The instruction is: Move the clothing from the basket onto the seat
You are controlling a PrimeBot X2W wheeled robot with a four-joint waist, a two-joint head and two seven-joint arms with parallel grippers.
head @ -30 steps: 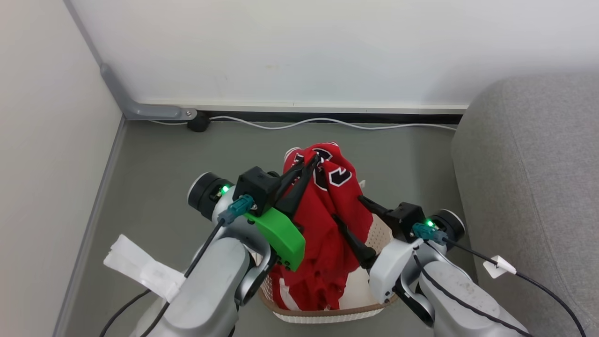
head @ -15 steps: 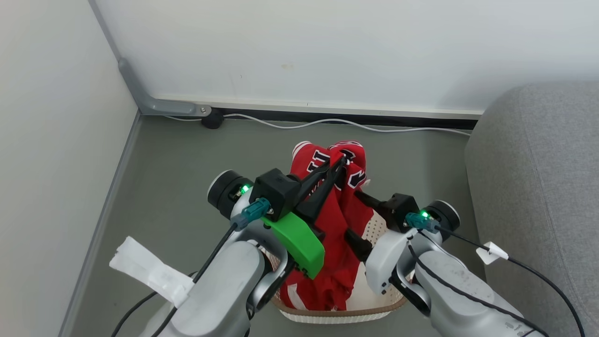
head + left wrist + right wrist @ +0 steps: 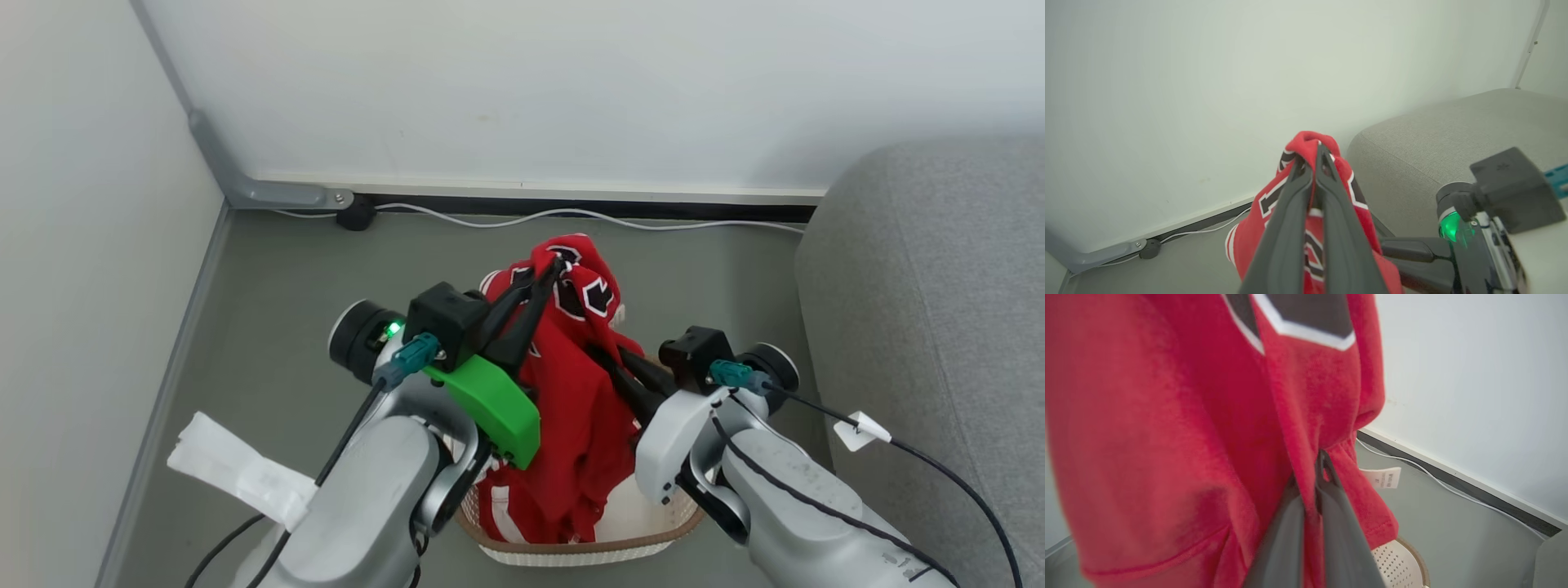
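Note:
The clothing is a red jersey with black-and-white lettering, pulled up out of the cream basket, where its lower folds still lie. My left gripper is shut on the jersey's top fold, and its tips pinch the red cloth high above the floor. My right gripper is lower, at the jersey's right side. It is shut on a fold of the red cloth, with its fingers pressed together. The grey seat stands to the right of the basket.
A white wall runs behind, with a white cable along the baseboard and a grey conduit in the left corner. Another wall closes the left side. A white tag hangs by my left arm. Grey floor surrounds the basket.
My right gripper has closed from wide open onto the jersey's right side. The left gripper still holds the top fold up. The head camera has shifted slightly.

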